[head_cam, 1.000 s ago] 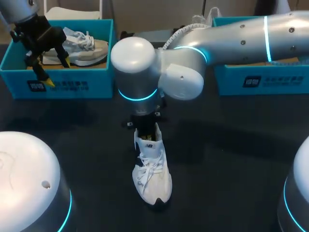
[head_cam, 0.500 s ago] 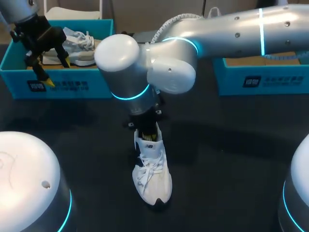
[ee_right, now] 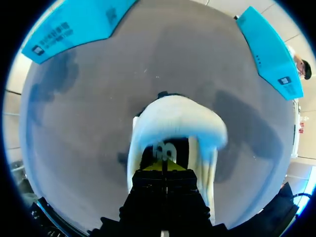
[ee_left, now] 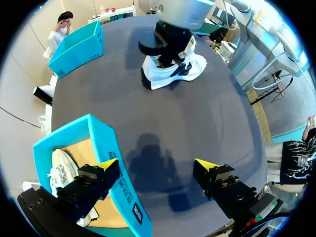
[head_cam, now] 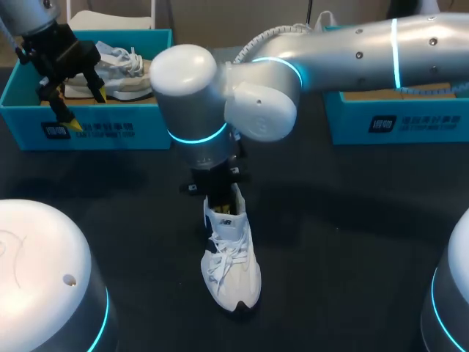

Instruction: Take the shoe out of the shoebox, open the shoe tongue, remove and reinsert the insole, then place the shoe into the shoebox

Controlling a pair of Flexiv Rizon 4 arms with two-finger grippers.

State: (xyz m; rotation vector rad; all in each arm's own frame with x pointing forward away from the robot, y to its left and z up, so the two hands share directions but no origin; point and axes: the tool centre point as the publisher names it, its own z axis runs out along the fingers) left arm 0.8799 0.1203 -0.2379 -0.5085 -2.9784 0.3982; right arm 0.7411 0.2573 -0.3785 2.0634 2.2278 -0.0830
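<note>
White lace-up sneaker (head_cam: 231,268) has the right gripper (ee_right: 164,165) in its opening, fingers pressed together by the tongue (ee_right: 160,148). It stands on the black table (head_cam: 330,220), out of the box. The left gripper (ee_left: 157,165) hangs spread over the turquoise cardboard shoebox (head_cam: 95,132). I judge that the insole work and the boxing remain.

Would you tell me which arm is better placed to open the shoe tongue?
Right. The right gripper sits at the opening of the shoe; the left gripper hangs open over the shoebox.
</note>
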